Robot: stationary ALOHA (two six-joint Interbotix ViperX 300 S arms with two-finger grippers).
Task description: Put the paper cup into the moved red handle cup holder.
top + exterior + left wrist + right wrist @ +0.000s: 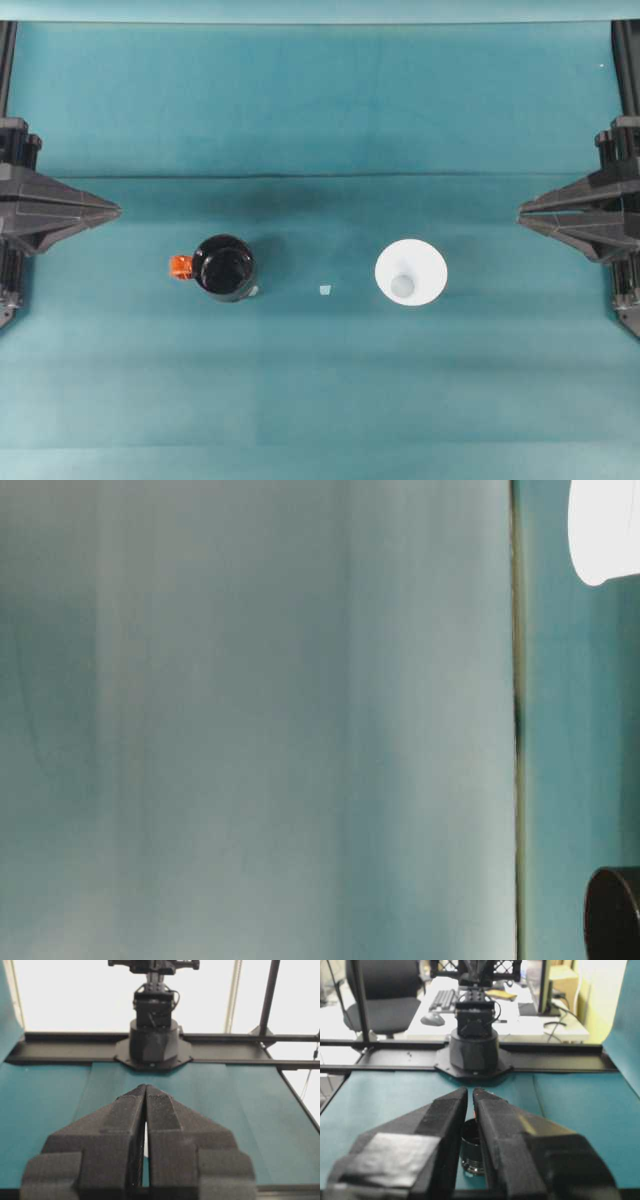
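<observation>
Teal worktop: paper cup upright, well apart from red handle cup holder. Both grippers, left gripper and right gripper, closed and empty; a hard pinch would likely crush the cup.

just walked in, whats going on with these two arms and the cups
Nothing is being handled yet. The left gripper and right gripper sit at opposite edges of the teal table, both shut and holding nothing. The paper cup stands upright on the right half, apart from the black cup holder on the left half, whose red handle points at the left arm. A small pale scrap lies between them. The cup is not in the holder.
</observation>
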